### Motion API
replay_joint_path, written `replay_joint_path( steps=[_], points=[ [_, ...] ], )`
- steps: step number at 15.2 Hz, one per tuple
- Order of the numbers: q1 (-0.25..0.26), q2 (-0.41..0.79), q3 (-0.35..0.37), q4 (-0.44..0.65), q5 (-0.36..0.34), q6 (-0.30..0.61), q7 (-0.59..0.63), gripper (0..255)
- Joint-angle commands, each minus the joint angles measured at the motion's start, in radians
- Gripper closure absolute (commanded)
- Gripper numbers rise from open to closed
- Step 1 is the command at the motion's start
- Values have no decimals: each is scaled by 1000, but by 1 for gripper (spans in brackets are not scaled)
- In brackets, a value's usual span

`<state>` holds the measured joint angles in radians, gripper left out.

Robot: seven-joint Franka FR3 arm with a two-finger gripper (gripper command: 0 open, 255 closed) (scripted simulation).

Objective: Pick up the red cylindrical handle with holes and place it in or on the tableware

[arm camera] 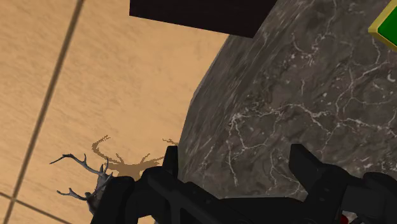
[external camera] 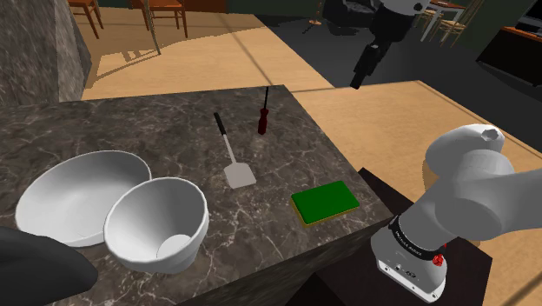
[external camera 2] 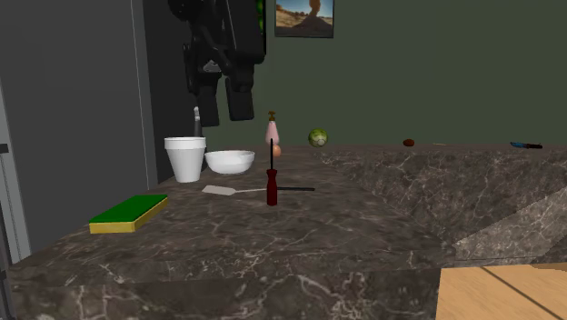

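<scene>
Table (external camera: 130, 130): dark veined stone. In the shoulder view its right edge runs down from the far corner toward my stand. In the wrist view that edge curves round (arm camera: 286, 108), with floor on one side of it. Bare stone lies between the things along this side.

Floor (external camera: 373, 109): pale wood planks beyond the table's right edge, open. In the wrist view a grey antler-like thing (arm camera: 86, 181) lies on it close to my fingers' side.

Large white bowl (external camera: 74, 196): at the near left of the shoulder view, level. A smaller, deeper white bowl (external camera: 156, 224) is pressed against its right side, near the front edge.

End effector (external camera: 359, 76): all black, hanging high, past the table's right edge and above the floor. Fingers stand well apart in the wrist view (arm camera: 236, 168) and in the second exterior view (external camera 2: 224, 116), with nothing between them.

Green sponge (external camera: 325, 202): flat, yellow underside, close to the right edge.

Spatula (external camera: 234, 161): grey blade, thin dark handle, lying mid-table.

Red handle (external camera: 261, 117): dark red, with a thin black shaft, on the table close to its far edge, beyond the spatula. In the second exterior view it looks upright (external camera 2: 270, 186), handle down. I cannot make out any holes. It sits left of and below my end effector in the shoulder view, well apart from it, with the table's right edge between us.
</scene>
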<state>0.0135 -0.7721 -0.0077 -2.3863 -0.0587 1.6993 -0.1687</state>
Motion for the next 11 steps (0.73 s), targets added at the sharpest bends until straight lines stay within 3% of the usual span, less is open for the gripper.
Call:
replay_joint_path(
  steps=[1,11],
  points=[
    [0,0,0,0,0,0,0,0],
    [94,163,100,-32,117,305,80,0]
  ],
)
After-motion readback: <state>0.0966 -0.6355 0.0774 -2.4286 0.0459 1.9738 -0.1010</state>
